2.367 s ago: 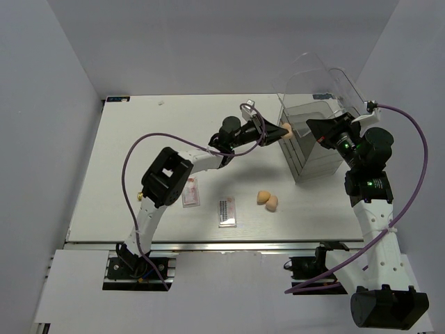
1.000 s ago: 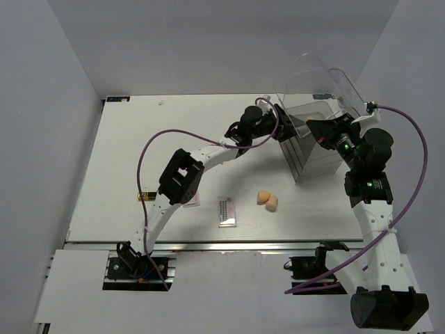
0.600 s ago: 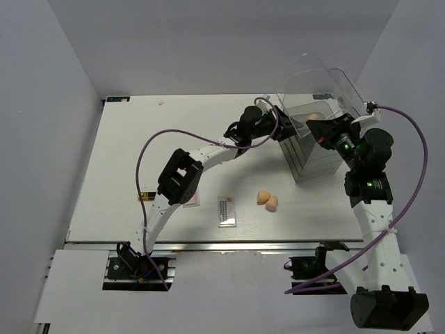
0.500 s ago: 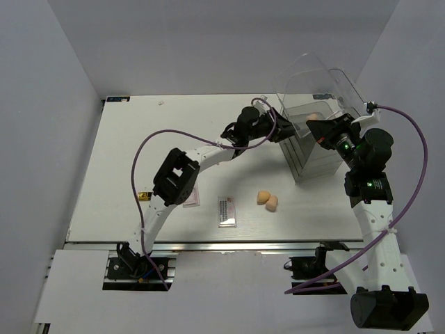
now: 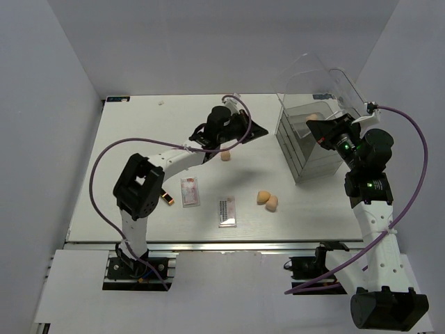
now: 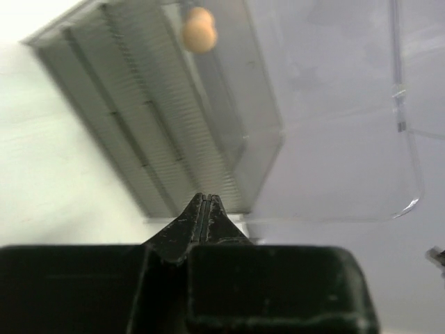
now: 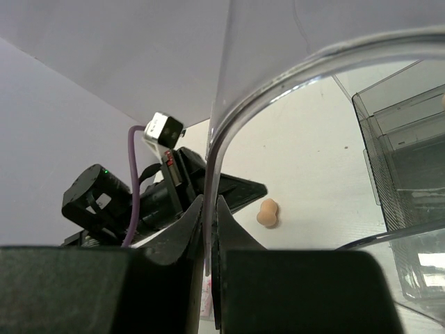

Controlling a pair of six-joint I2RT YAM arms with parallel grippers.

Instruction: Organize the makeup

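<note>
So the right gripper [image 7: 206, 202] is pinched tight on the edge of the clear lid [image 7: 299, 66], I'd guess to prop the drawer box [image 5: 299, 156] open for loading. One peach sponge [image 6: 199, 30] sits in the box's top compartment. The left gripper [image 6: 204, 203] is closed on nothing, hanging just left of the box. Further left of the box there's a lone sponge [image 5: 225, 156], plus a pair of sponges [image 5: 263, 197] touching each other. They're small, matte and peanut-shaped.
</note>
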